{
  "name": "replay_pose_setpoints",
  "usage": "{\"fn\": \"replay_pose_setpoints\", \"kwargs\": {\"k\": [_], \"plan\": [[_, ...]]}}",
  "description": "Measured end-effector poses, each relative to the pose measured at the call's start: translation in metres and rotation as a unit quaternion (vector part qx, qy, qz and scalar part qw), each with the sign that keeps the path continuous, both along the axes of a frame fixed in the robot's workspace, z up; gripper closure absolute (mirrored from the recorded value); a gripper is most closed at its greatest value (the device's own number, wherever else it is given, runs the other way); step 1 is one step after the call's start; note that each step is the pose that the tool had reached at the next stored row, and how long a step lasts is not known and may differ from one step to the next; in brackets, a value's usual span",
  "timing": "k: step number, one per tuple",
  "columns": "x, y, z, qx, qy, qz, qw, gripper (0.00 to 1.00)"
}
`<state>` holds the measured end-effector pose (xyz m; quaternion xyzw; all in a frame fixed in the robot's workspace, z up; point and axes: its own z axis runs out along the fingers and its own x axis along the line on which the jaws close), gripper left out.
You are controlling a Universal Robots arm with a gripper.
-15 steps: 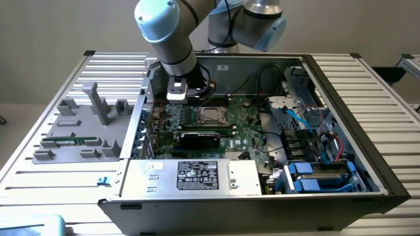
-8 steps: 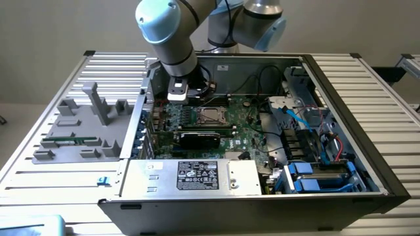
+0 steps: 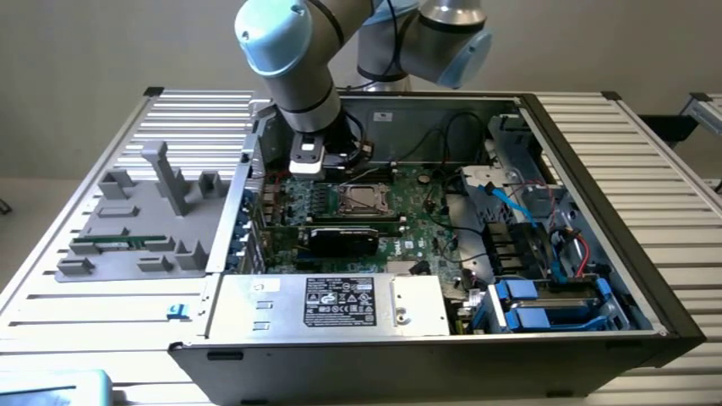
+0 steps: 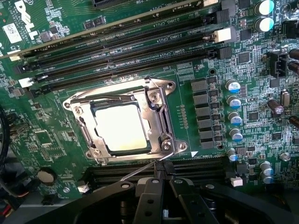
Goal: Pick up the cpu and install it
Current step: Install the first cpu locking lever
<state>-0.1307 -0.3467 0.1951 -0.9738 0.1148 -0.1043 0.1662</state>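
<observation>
My arm (image 3: 303,76) drops steeply from the far side into the open computer case (image 3: 451,364), wrist aimed down at the motherboard (image 4: 205,60). The case lies on a ribbed metal table (image 3: 181,118), with a grey fixture tray (image 3: 124,245) toward the exterior view's left. My gripper (image 4: 161,169) is fully closed, tips meeting partway along the thin socket lever (image 4: 138,172); whether they pinch it I cannot tell. The cpu (image 4: 120,127) sits in its socket inside the metal frame (image 4: 161,86), near my fingertips.
</observation>
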Motion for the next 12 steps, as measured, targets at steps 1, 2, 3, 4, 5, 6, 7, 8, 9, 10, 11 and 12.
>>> {"fn": "replay_pose_setpoints", "kwargs": {"k": [1,2,3,4,5,6,7,8,9,10,11,12], "plan": [[0.0001,0.0,-0.0002,0.0,0.0,0.0,1.0,0.89],[0.0002,0.0,-0.0004,0.0,-0.0001,-0.001,1.0,0.89],[0.0003,0.0,-0.0006,0.0001,-0.0001,-0.001,1.0,0.89],[0.0004,0.0,-0.0007,0.0,0.0,-0.002,1.0,0.89],[0.0005,0.0,-0.0008,0.0,0.0,-0.002,1.0,0.89],[0.0008,0.0,-0.0008,0.0,-0.0001,-0.002,1.0,0.89],[0.0011,0.0,-0.0009,0.0,-0.0001,-0.003,1.0,0.89],[0.0014,0.0,-0.001,0.0001,-0.0002,-0.003,1.0,0.89],[0.0016,0.0,-0.001,0.0001,-0.0002,-0.004,1.0,0.89],[0.0017,0.0,-0.001,0.0001,-0.0002,-0.004,1.0,0.89],[0.002,0.0001,-0.001,0.0,-0.0002,-0.004,1.0,0.89],[0.0021,0.0001,-0.001,0.0,-0.0002,-0.005,1.0,0.89]]}}
